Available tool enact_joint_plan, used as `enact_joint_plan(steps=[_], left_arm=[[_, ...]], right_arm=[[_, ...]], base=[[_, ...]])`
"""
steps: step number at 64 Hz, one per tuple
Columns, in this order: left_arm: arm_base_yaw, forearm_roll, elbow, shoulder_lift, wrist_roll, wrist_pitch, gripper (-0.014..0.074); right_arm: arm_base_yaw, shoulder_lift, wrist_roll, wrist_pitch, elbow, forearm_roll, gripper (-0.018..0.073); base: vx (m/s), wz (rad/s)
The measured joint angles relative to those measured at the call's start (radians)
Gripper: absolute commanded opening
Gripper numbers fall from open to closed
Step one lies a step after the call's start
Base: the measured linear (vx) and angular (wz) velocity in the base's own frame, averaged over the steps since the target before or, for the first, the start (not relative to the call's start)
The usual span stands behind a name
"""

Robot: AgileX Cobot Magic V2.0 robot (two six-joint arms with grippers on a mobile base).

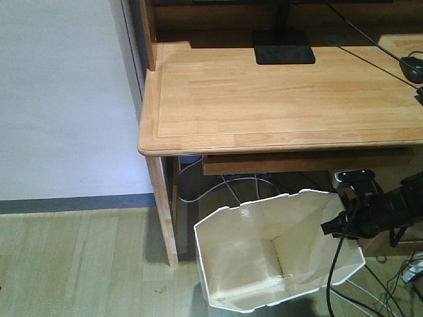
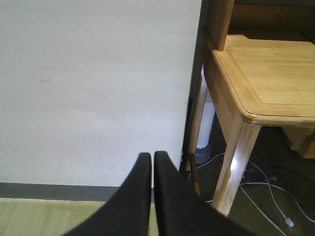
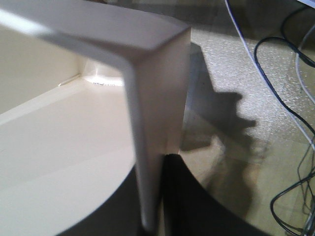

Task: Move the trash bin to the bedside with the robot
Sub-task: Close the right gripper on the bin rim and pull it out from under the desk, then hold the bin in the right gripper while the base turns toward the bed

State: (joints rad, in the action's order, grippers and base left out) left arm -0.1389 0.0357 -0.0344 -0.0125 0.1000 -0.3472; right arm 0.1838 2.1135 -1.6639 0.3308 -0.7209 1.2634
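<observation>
Exterior front-facing: trash bin (image 1: pixel 264 264) below the bench (image 1: pixel 277 99) edge, tipped, mouth up toward the camera, long rim running left-to-right; right end effector (image 1: pixel 336 226) at its right rim. Left wrist: left end effector (image 2: pixel 152 167) clenched, empty. Right wrist: fingers (image 3: pixel 197 206) pinch its thin wall, which could flex and slip free. No bed in view.

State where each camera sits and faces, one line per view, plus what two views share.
Exterior front: high up, looking down at the desk and trash bin; the right gripper shows at the bin's rim.
Left wrist: behind the shut left gripper, facing the wall and a desk corner.
Right wrist: close on the bin wall, pinched between its fingers.
Shared: front and right wrist both show that grip.
</observation>
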Motion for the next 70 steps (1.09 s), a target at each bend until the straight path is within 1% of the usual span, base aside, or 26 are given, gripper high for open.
enact_joint_plan(steps=[20,35,51,70], left_arm=[[0.0,0.0,0.0,0.0,0.0,0.0,-0.0006],[0.0,0.0,0.0,0.0,0.0,0.0,-0.0006],[0.0,0.0,0.0,0.0,0.0,0.0,-0.0006],[0.0,0.0,0.0,0.0,0.0,0.0,-0.0006]], right_arm=[[0.0,0.0,0.002,-0.005,0.0,0.004,-0.0003],[0.0,0.0,0.002,-0.003,0.0,0.004,-0.0003],[0.0,0.0,0.002,-0.006,0.0,0.004,-0.0003],[0.0,0.0,0.002,-0.002,0.0,0.004,-0.0003]], base=[[-0.01,0.02],[-0.04,0.16],[-0.08,0.34],[-0.08,0.51]])
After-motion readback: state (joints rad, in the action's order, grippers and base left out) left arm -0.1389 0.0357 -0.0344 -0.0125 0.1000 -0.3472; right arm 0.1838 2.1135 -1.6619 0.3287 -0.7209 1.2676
